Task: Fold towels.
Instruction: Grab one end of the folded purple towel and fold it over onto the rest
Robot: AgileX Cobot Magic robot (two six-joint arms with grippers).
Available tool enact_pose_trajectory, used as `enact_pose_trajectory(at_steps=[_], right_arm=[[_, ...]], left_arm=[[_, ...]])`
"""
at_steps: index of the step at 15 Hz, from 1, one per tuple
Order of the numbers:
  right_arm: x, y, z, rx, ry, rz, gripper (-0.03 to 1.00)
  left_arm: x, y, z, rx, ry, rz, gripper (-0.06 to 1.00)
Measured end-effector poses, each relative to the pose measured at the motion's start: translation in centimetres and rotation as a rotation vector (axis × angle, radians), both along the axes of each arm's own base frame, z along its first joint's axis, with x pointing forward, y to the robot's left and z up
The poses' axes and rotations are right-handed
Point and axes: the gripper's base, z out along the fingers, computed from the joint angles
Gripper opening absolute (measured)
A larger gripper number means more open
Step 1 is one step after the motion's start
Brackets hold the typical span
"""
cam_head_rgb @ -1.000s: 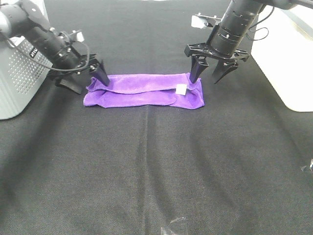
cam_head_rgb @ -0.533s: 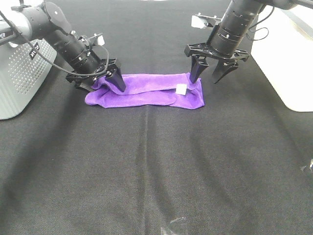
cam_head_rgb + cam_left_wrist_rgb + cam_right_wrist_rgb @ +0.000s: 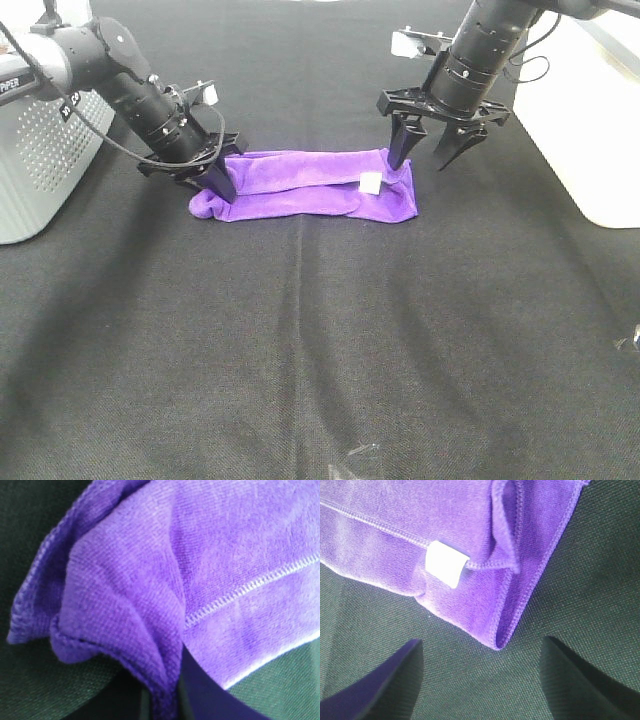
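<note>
The purple towel (image 3: 310, 185) lies folded into a long strip on the black cloth, its white tag (image 3: 370, 182) near the right end. My left gripper (image 3: 212, 185) is shut on the towel's bunched left end. In the left wrist view the pinched fold (image 3: 125, 630) fills the frame above two dark fingers (image 3: 210, 700). My right gripper (image 3: 419, 163) is open and empty, its fingers straddling the towel's right end. The right wrist view shows the towel's corner (image 3: 510, 595), the tag (image 3: 446, 564) and both fingertips (image 3: 395, 675) spread apart.
A grey perforated basket (image 3: 30, 170) stands at the left edge. A white container (image 3: 590, 130) stands at the right. A bit of clear plastic (image 3: 355, 462) lies at the front edge. Black cloth (image 3: 320, 330) covers the table.
My left gripper has moved right with the towel's left end, dragging that end inward and shortening the strip. The right arm has not moved.
</note>
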Motion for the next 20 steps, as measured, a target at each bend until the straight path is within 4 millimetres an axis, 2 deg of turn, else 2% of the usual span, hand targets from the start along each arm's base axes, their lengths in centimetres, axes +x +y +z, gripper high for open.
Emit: enact_pose_trajectory(at_steps=[3, 5, 7, 8, 11, 13, 14, 16, 17, 18, 20], right_arm=[[-0.1, -0.1, 0.7, -0.002, -0.014, 0.001, 0.66], [-0.3, -0.3, 2.3, -0.012, -0.05, 0.004, 0.66], [-0.4, -0.3, 3.5, -0.011, -0.074, 0.005, 0.66], [-0.4, -0.3, 3.5, -0.011, -0.074, 0.005, 0.66], [-0.8, -0.5, 5.5, -0.009, -0.114, 0.005, 0.66], [-1.1, -0.5, 6.8, -0.003, -0.14, 0.005, 0.66], [-1.4, -0.6, 8.0, 0.001, -0.163, 0.004, 0.66], [-1.8, -0.7, 9.5, 0.007, -0.193, 0.004, 0.66], [-2.0, -0.8, 10.2, 0.011, -0.208, 0.004, 0.66], [-2.2, -0.8, 10.9, 0.013, -0.221, 0.004, 0.66], [-2.6, -0.9, 11.9, 0.016, -0.242, 0.004, 0.66]], left_arm=[[1.5, 1.9, 3.4, 0.098, -0.129, 0.016, 0.05], [2.1, 3.5, 5.5, 0.099, -0.184, 0.055, 0.05], [2.0, 3.0, 6.5, 0.045, -0.199, 0.045, 0.05], [2.0, 3.0, 6.5, 0.045, -0.199, 0.045, 0.05], [1.1, -1.0, 6.7, 0.009, -0.217, -0.06, 0.05], [-0.1, -4.9, 6.7, -0.002, -0.22, -0.139, 0.05], [-1.1, -7.7, 6.6, -0.01, -0.221, -0.2, 0.05], [-1.8, -9.7, 6.1, -0.028, -0.202, -0.209, 0.05], [-1.8, -10.1, 5.6, -0.037, -0.193, -0.186, 0.05], [-1.7, -10.4, 5.2, -0.058, -0.193, -0.168, 0.09], [-1.7, -11.7, 5.3, -0.141, -0.216, -0.144, 0.37]])
